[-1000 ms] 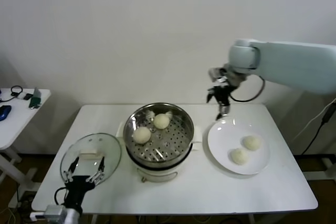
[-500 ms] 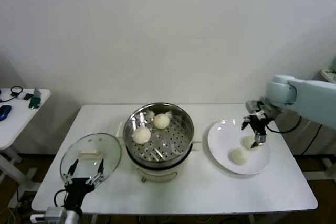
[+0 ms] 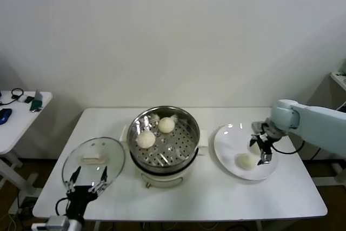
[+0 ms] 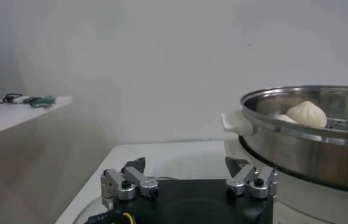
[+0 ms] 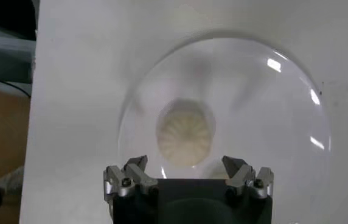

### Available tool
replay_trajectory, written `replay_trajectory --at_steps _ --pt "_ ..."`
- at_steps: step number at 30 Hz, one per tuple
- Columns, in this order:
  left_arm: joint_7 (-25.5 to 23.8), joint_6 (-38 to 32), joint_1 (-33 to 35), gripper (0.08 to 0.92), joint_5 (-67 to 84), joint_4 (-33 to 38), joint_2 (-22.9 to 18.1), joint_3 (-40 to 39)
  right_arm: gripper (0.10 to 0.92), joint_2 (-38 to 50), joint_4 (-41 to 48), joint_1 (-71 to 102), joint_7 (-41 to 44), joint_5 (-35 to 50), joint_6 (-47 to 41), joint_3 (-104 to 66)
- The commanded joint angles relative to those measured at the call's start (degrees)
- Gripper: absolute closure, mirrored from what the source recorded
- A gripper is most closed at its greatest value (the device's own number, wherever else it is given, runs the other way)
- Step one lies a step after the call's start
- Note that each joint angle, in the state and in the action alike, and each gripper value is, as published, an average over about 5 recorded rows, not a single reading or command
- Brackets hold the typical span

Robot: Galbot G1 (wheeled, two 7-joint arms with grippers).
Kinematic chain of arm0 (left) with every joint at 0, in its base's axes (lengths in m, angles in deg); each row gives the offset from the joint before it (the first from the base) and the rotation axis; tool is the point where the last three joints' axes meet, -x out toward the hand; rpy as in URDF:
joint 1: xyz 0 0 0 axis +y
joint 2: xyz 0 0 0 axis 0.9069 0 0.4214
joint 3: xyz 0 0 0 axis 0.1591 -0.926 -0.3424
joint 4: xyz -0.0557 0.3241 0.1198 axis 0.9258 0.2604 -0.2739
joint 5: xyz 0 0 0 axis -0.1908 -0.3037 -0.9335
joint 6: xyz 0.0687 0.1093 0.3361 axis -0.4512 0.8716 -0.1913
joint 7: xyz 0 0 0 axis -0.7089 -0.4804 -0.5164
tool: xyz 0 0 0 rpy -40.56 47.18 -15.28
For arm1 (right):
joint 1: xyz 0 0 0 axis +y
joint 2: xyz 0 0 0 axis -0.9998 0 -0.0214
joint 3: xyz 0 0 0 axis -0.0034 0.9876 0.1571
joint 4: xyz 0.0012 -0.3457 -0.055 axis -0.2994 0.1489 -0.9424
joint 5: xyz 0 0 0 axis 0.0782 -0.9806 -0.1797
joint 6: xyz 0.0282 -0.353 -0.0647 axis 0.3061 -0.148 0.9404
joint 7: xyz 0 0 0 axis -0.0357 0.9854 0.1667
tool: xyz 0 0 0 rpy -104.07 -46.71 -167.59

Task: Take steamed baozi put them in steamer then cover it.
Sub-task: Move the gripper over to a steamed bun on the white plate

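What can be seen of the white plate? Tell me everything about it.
The white plate is round, flat and glossy, with light glints on its rim. It lies level on the white table, to the right of the steamer and apart from it. One baozi sits clear on its near part; a second is mostly hidden under the right gripper, which is down over the plate with its fingers open. The right wrist view shows one bun just ahead of those fingers.
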Motion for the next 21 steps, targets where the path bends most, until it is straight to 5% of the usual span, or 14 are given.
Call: replay_trajectory --at_steps 1,21 --pt "0.01 0.05 0.03 0.177 -0.24 -0.09 0.01 0.07 0.203 -0.98 2.77 7.15 -1.44 -2.37 -0.71 -5.25" --pt "-0.01 0.34 -0.43 0.177 -0.52 -0.38 -0.09 0.19 0.231 -5.14 6.47 9.21 -1.80 -3.36 -0.67 -6.79"
